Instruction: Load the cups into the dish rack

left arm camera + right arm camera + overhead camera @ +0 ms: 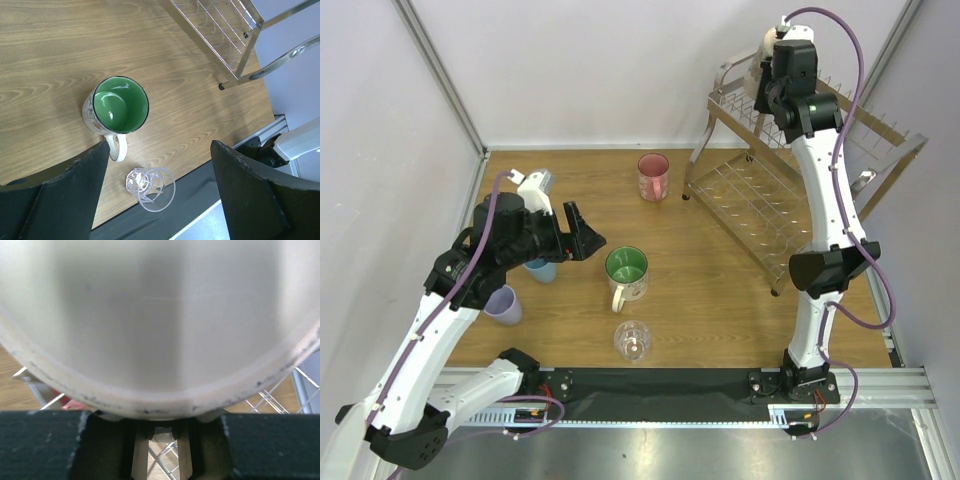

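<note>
My right gripper (770, 82) is shut on the beige mug (757, 66), holding it over the upper tier of the dish rack (752, 195). The mug's pale wall (160, 315) fills the right wrist view, and the right gripper (161, 426) pinches a small part under its rim. My left gripper (588, 238) hangs open over the table, with nothing between its jaws (160, 150). Below it stand the white mug with green inside (120, 106) (627, 270) and the clear glass (152, 187) (633, 340). The pink mug (653, 177) stands at the back.
A lavender tumbler (503, 305) and a light-blue tumbler (542, 268) stand under my left arm, partly hidden by it. The rack's lower shelf (220, 35) and a leg reach toward the table's right front. Walls close in the left and back.
</note>
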Tool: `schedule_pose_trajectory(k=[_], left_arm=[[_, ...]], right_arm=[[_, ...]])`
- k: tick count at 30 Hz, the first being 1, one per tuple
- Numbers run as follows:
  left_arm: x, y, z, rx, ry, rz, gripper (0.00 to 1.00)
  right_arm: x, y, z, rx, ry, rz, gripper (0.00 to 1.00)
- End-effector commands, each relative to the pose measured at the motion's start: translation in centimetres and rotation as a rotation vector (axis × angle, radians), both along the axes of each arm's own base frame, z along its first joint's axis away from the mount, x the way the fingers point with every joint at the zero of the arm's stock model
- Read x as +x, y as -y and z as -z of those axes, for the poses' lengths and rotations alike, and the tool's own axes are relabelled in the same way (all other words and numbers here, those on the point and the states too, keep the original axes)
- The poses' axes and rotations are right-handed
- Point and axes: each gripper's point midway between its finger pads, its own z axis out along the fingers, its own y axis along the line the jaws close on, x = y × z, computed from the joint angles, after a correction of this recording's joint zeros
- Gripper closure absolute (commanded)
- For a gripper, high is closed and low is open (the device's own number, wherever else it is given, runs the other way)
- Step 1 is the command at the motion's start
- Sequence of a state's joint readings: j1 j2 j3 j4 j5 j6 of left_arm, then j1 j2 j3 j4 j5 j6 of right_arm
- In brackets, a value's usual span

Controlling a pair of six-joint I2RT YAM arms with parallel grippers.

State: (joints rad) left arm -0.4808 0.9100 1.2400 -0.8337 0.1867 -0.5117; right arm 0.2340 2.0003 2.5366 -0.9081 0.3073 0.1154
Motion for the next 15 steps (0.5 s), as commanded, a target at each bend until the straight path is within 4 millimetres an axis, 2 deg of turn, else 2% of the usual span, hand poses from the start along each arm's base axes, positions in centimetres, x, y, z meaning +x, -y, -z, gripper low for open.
schedule_pose_trajectory(k=[1,5,8,12,15], left_arm=[[0.2,-0.2,-1.3,0.001,0.05,0.014,0.12],[0.4,-0.3,-1.3,0.003,0.049,0.009,0.12],[0.5,-0.3,-1.3,0.001,0.05,0.006,0.12],[0.7,0.0,-1.1,-0.008,0.044,0.011,0.12],[0.8,0.1,-1.1,-0.008,0.042,0.013,0.12]], right_arm=[[-0.6,2.0,-6.9,0.017,0.212,0.05,1.0],[0.0,3.3,-5.8,0.013,0.184,0.071,1.0],[0.4,3.5,-5.2,0.022,0.172,0.066,1.0],[0.9,2.3,-4.3,0.042,0.152,0.039,1.0],[1.1,2.1,-3.9,0.033,0.145,0.047,1.0]])
